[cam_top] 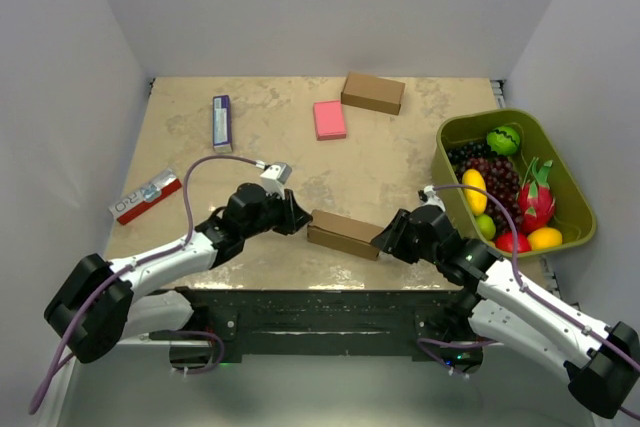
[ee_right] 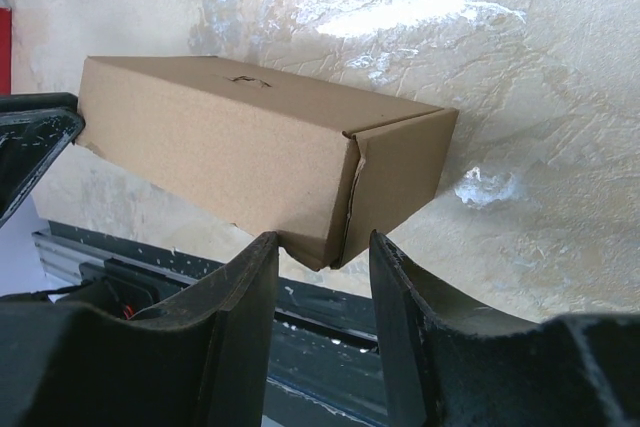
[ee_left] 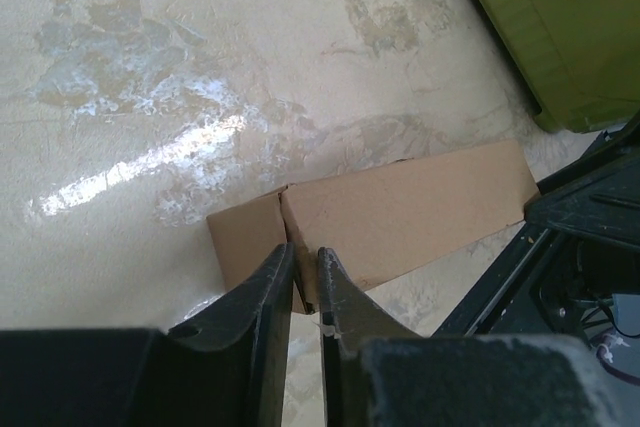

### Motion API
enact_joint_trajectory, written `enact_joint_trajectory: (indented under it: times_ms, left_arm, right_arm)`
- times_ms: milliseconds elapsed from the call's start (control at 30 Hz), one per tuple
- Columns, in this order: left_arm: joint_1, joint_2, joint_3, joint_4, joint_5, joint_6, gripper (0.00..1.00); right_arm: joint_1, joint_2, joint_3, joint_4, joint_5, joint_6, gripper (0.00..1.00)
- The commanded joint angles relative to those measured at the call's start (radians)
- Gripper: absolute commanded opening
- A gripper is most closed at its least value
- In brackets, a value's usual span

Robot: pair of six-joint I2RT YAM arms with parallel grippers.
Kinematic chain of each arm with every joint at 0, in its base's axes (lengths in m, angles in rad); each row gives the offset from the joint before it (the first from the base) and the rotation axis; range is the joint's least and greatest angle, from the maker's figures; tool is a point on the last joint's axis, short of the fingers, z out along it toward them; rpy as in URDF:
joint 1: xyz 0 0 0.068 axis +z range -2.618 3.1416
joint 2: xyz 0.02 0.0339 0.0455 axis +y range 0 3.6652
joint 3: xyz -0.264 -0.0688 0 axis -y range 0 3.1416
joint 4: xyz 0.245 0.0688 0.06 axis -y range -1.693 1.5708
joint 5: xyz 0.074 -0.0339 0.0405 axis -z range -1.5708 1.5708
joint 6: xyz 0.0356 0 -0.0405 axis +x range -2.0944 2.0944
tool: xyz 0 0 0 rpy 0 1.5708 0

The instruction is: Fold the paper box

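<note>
The paper box (cam_top: 343,234) is a plain brown carton lying near the table's front edge, between my two grippers. In the left wrist view the paper box (ee_left: 410,209) has an end flap standing partly out. My left gripper (ee_left: 305,252) is slightly open around the thin edge of that end, and it shows at the carton's left end as the left gripper (cam_top: 300,219) from above. In the right wrist view the paper box (ee_right: 220,147) has its lower corner between the tips of my right gripper (ee_right: 322,239). That gripper is open: one finger touches the corner, the other stands apart from it. From above, the right gripper (cam_top: 385,240) sits at the carton's right end.
A ready-made brown box (cam_top: 373,93) and a pink block (cam_top: 329,119) lie at the back. A purple-and-white packet (cam_top: 222,123) and a red packet (cam_top: 146,197) lie at the left. A green bin (cam_top: 500,115) of toy fruit stands at the right. The black rail (cam_top: 320,299) runs just in front of the carton.
</note>
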Motion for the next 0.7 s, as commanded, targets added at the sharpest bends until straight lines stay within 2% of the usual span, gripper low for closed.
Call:
enact_joint_trajectory:
  times_ms: [0, 200, 467, 667]
  left_arm:
    - [0.005, 0.001, 0.023, -0.083, -0.060, 0.059, 0.23]
    - [0.007, 0.021, 0.017, -0.075, -0.037, 0.059, 0.27]
    - [0.005, 0.009, -0.028, -0.101, -0.022, 0.043, 0.26]
    - [0.003, 0.001, -0.124, -0.042, 0.021, 0.002, 0.23]
  right_arm:
    - [-0.004, 0.004, -0.013, -0.027, 0.041, -0.011, 0.43]
    - [-0.002, 0.001, -0.015, -0.030, 0.042, -0.011, 0.43]
    - [-0.004, -0.006, -0.016, -0.033, 0.045, -0.012, 0.39]
    - [-0.002, -0.020, -0.018, -0.043, 0.051, -0.015, 0.38]
